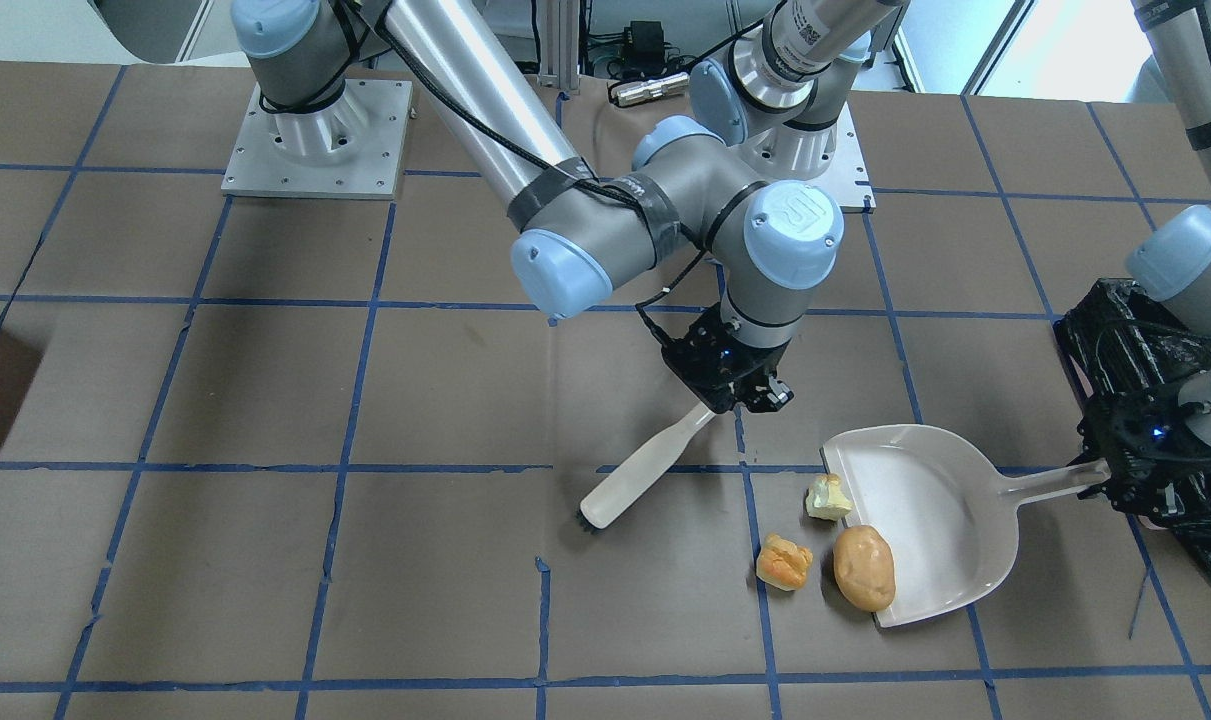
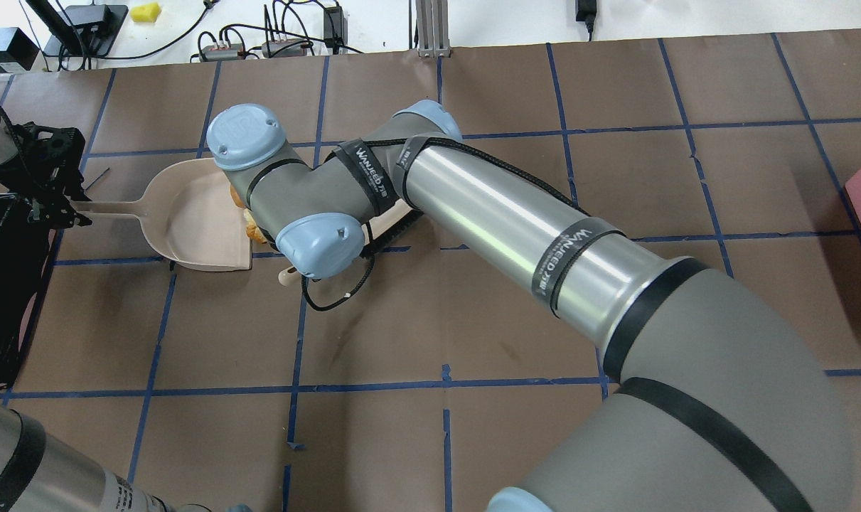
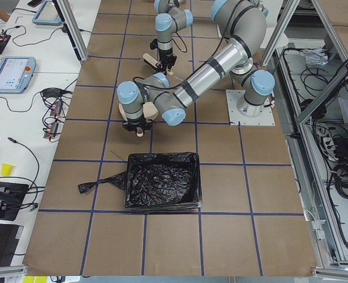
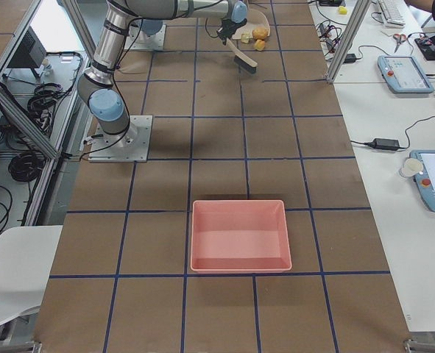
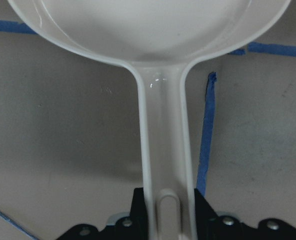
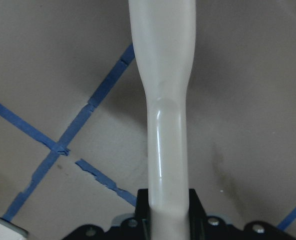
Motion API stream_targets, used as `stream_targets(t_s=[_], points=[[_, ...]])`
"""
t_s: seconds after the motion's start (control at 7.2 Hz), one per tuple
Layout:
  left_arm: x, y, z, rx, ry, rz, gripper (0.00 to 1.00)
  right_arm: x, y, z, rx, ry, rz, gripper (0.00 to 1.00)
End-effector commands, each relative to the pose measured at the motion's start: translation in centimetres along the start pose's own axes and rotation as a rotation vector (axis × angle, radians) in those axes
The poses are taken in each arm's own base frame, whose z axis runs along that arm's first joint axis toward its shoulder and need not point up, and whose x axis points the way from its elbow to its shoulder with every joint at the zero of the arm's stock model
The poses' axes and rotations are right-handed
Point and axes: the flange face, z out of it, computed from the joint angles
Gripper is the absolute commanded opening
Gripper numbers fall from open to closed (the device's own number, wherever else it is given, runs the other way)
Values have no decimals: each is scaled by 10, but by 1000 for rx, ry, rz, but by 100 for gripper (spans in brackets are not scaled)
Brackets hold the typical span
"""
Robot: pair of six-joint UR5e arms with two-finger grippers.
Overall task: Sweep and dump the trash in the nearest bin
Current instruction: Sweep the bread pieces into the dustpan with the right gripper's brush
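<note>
The white dustpan (image 1: pixel 930 510) lies flat on the table with its mouth toward the trash. My left gripper (image 1: pixel 1105 478) is shut on the dustpan's handle (image 5: pixel 165 150). The tan potato piece (image 1: pixel 863 567) rests half on the pan's lip. The pale apple-core bit (image 1: pixel 827 497) sits at the lip's edge. The golden bread chunk (image 1: pixel 784 562) lies on the table just outside the pan. My right gripper (image 1: pixel 725 403) is shut on the white brush (image 1: pixel 645 465), whose bristle end is on the table, apart from the trash. The black-bagged bin (image 3: pixel 162 188) stands behind the left gripper.
A pink tray (image 4: pixel 239 235) stands far off on the robot's right side of the table. My right arm (image 2: pixel 487 206) reaches across over the pan's mouth and hides the trash in the overhead view. The table carries blue tape grid lines.
</note>
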Motion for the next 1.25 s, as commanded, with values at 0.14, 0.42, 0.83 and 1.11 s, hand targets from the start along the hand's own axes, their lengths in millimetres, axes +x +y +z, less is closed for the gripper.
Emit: stream_targets(t_s=[0.14,0.42,0.83,1.11], points=[[-1,0,-2,-2,-4,1,4,-55,70,30,42,-48,-100,0],[-1,0,-3,-4,-7,-1,4,-57,81,34,-4,30,-383,0],[-1,0,-4,-5,-10,-1,4,-51,65,42,-142,91,-927,1],[-1,0,-4,-4,-10,-1,4,-51,60,52,-183,90,-1236,3]])
